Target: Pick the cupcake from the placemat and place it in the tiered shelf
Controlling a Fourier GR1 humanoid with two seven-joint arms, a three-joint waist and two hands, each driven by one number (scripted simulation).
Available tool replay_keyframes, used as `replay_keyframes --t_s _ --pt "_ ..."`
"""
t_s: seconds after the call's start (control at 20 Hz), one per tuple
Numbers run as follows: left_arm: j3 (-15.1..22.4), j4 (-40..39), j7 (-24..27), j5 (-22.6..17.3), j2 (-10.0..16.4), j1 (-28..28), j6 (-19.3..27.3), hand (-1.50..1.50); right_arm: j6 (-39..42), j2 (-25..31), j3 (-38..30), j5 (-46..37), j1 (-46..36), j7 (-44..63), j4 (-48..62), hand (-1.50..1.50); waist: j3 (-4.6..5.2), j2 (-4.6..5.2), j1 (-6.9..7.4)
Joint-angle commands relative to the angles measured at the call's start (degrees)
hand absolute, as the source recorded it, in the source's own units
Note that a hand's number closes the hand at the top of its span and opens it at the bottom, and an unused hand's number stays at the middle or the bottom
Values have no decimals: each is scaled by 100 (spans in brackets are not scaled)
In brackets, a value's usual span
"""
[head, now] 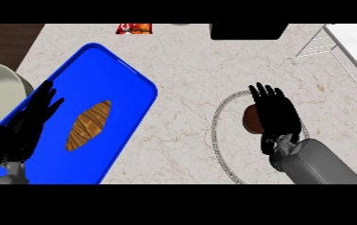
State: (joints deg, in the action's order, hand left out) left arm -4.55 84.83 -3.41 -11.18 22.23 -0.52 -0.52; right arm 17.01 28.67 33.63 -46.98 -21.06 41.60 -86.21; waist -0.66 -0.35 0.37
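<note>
Fingers straight, the right hand [277,117] sits over the cupcake [249,118] on the placemat [226,143], likely poised to grasp. The left hand [31,120] rests open at the left.

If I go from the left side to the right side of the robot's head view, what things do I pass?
left hand → pastry on the blue tray → cupcake → right hand → tiered shelf
</note>
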Motion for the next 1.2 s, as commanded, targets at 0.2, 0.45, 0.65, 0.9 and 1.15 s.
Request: replay_keyframes --t_s 0.2,0.45,0.65,0.9,1.15 --pt "-174 -666 46 149 16 42 -111 0 -383 -231 -234 -308 -43 -686 714 -150 67 51 -13" --pt "-99 -187 -412 96 -82 135 -111 0 -224 -417 -329 -494 -165 -712 896 -150 66 37 -11" --pt "-304 -575 -18 168 -24 100 -193 0 -602 -709 -416 -633 -174 -1035 1632 -150 67 52 -7" --pt "-130 -262 -244 390 -275 114 99 0 -733 -550 -578 -634 -59 -1737 1957 150 64 46 -8" --pt "-101 7 -248 400 -324 384 -28 0 -1152 -670 -521 -1095 -70 -1954 2259 150 63 41 21"
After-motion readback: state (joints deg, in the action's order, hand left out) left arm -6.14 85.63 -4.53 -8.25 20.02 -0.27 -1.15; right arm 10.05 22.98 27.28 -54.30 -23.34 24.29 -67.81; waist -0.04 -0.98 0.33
